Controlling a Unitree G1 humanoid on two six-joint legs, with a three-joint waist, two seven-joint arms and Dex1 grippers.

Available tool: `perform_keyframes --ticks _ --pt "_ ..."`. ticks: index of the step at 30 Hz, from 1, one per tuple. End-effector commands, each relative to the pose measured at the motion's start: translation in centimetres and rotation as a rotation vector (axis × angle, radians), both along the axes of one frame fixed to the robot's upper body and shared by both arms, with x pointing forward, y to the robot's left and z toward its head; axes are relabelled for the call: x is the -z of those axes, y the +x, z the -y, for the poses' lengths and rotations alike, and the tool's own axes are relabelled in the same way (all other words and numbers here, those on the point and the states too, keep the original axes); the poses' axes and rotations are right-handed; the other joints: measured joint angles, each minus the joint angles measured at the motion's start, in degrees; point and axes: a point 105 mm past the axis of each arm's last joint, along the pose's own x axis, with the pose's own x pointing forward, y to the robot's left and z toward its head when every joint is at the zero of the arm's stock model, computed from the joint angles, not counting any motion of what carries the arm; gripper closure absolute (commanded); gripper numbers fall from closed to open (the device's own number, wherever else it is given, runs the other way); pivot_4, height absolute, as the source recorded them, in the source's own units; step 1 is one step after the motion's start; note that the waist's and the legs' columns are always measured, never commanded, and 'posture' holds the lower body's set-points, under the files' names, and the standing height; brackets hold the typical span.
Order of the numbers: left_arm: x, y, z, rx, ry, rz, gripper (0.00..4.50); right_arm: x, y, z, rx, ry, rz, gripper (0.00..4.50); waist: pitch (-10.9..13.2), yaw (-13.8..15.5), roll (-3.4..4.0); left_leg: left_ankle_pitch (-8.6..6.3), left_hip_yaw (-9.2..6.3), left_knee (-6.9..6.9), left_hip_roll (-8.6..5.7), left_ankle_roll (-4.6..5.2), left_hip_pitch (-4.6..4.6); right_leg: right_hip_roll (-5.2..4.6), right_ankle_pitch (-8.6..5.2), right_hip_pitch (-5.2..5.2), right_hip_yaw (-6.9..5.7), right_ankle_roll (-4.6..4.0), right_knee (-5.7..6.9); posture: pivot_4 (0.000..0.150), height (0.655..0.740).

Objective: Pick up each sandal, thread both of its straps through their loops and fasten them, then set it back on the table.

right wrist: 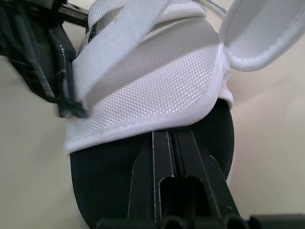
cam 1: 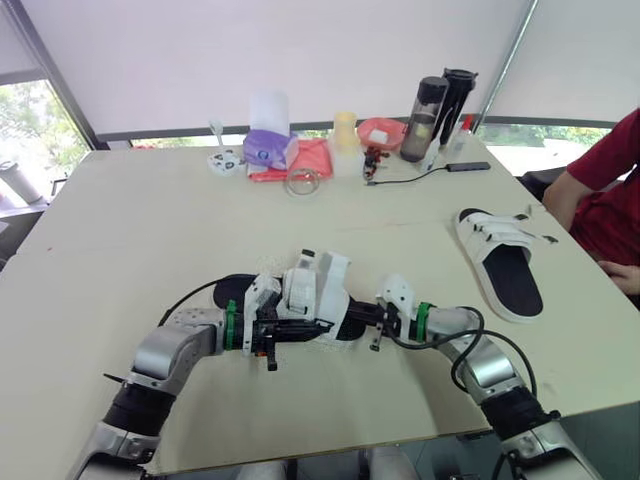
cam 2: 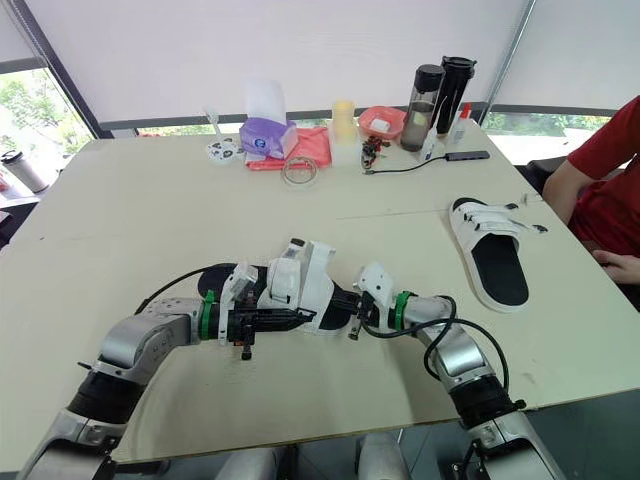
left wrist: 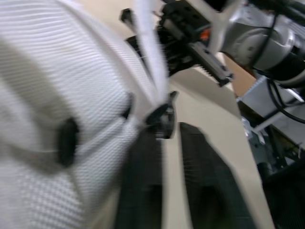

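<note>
A wide pale table (cam 1: pixel 130 240) bears everything, and the near sandal (cam 1: pixel 325 285) lies flat close to the front edge, black sole on the tabletop and white upper raised. To the right of that sandal, past the table's edge, sits a person (cam 1: pixel 610 190) in a red top. The second sandal (cam 1: pixel 505 265) lies flat on the table, to the right of the near sandal and a little farther back, well apart from it, with its straps loose. The left gripper (left wrist: pixel 167 133) comes at the near sandal from the left, its fingers a little apart, with a black loop (left wrist: pixel 162 119) and a white strap right at their tips. The right gripper (right wrist: pixel 172 136) comes from the right, its fingers pressed together on the black footbed, tips at the hem of the white upper. Far behind the near sandal stand two dark bottles (cam 1: pixel 425 118), off to the right, and a purple tissue box (cam 1: pixel 265 148), slightly left.
</note>
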Motion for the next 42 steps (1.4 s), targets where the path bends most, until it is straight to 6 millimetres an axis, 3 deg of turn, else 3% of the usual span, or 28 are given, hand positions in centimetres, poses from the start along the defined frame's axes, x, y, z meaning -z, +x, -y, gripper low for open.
perform_keyframes --ticks 1,5,10,30,33,42 --pt "-0.6 0.3 0.1 -0.030 -0.021 -0.003 4.46 6.2 -1.7 1.7 0.067 -0.158 -0.203 4.50 0.00 0.08 0.00 0.00 0.00 0.00 0.00 0.00 0.04 0.00 0.00 0.05 0.00 0.00 0.00 0.150 0.7400" --pt "0.3 -0.2 0.0 -0.039 -0.005 -0.043 4.46 6.2 -1.7 1.8 0.066 -0.159 -0.203 4.50 -0.01 0.05 -0.01 0.00 0.01 0.00 0.00 0.00 0.04 -0.01 0.00 0.07 0.00 0.00 -0.03 0.150 0.7400" --pt "2.5 -3.0 -1.7 0.007 0.065 -0.142 4.46 6.2 -1.6 1.8 0.063 -0.163 -0.201 4.50 -0.28 -0.33 0.01 -0.02 0.01 -0.06 0.01 -0.03 0.10 -0.03 0.00 0.06 0.01 0.00 -0.04 0.150 0.7400" --pt "4.6 -8.8 -5.6 0.148 0.145 -0.304 4.46 6.2 -1.7 1.8 0.051 -0.170 -0.203 4.50 -0.40 -0.29 0.19 -0.21 0.02 -0.65 0.06 -0.29 0.28 -0.08 0.15 -0.32 -0.02 -0.25 -0.07 0.150 0.7400" --pt "3.9 -9.6 -5.7 0.207 0.145 -0.292 4.46 6.2 -1.7 1.8 0.049 -0.171 -0.204 4.50 -0.35 -0.29 0.25 -0.21 0.02 -0.67 0.07 -0.29 0.27 -0.08 0.15 -0.35 -0.01 -0.26 -0.06 0.150 0.7400" --pt "-1.9 -10.5 -3.9 0.339 0.081 -0.144 4.46 6.2 -1.6 1.9 0.047 -0.176 -0.204 4.50 -0.29 -0.33 0.19 -0.24 0.02 -0.73 0.09 -0.33 0.22 -0.07 0.16 -0.45 -0.01 -0.28 -0.05 0.150 0.7400"
